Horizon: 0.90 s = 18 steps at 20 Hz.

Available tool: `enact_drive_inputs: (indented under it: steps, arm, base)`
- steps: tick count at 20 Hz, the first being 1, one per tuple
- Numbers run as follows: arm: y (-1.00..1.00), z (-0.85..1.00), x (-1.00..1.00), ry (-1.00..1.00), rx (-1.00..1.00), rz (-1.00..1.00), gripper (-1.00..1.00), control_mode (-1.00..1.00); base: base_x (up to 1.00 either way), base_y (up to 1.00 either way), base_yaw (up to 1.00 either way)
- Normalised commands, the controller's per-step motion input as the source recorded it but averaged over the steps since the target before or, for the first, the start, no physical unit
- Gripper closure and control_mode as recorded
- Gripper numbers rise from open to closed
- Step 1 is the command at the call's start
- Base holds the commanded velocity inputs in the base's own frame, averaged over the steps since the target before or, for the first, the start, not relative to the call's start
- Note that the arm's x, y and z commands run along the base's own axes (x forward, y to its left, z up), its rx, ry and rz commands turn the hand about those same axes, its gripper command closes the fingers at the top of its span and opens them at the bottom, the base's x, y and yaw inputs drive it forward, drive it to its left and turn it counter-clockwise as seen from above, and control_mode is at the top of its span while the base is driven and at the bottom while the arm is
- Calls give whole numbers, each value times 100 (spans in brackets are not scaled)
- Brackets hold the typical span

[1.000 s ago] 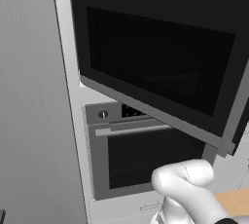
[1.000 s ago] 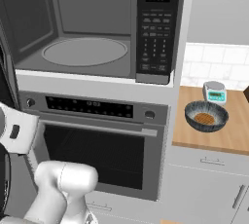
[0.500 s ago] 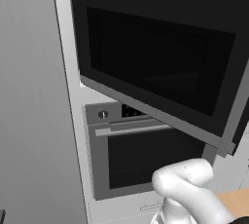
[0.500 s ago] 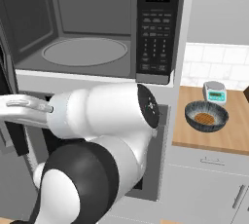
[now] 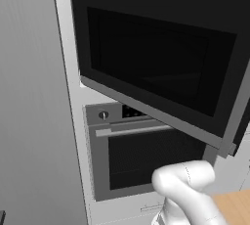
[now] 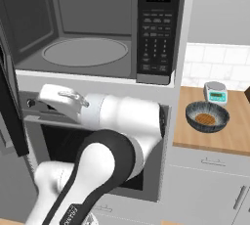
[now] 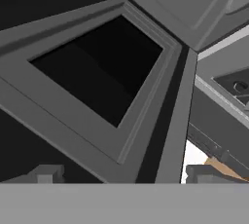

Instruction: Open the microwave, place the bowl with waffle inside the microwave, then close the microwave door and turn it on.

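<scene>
Microwave door [image 5: 161, 57] swung wide open, microwave [image 6: 93, 28] cavity w/ turntable bare. Bowl [image 6: 207, 117] w/ waffle [image 6: 205, 119] on wooden worktop [image 6: 234, 133] at right, beside scale [image 6: 215, 92]. Grey oven [image 5: 146, 155] below. Hand [image 7: 124, 174] near door's inner face, fingertips apart, nothing held.

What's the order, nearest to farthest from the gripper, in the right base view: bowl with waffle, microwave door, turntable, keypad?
From the gripper, jaws open:
1. microwave door, swung open at far left, just ahead of the jaws.
2. turntable, inside the cavity, up and right.
3. keypad, the microwave's right strip.
4. bowl with waffle, on the counter, far right.
</scene>
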Motion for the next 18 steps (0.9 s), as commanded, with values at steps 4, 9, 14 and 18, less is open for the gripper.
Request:
enact_drive_inputs:
  steps: [4, 9, 14, 18]
  arm:
    - [76, -18, 0, 0, 2, -7, -100, -100]
    - [62, 7, -46, -6, 0, -1, -100, -100]
    - [66, 11, -95, -23, 0, 9, -100, -100]
    - [100, 0, -22, -5, 0, 3, -100, -100]
  base:
    - [0, 0, 0]
    - [0, 0, 0]
    - [0, 0, 0]
    - [0, 0, 0]
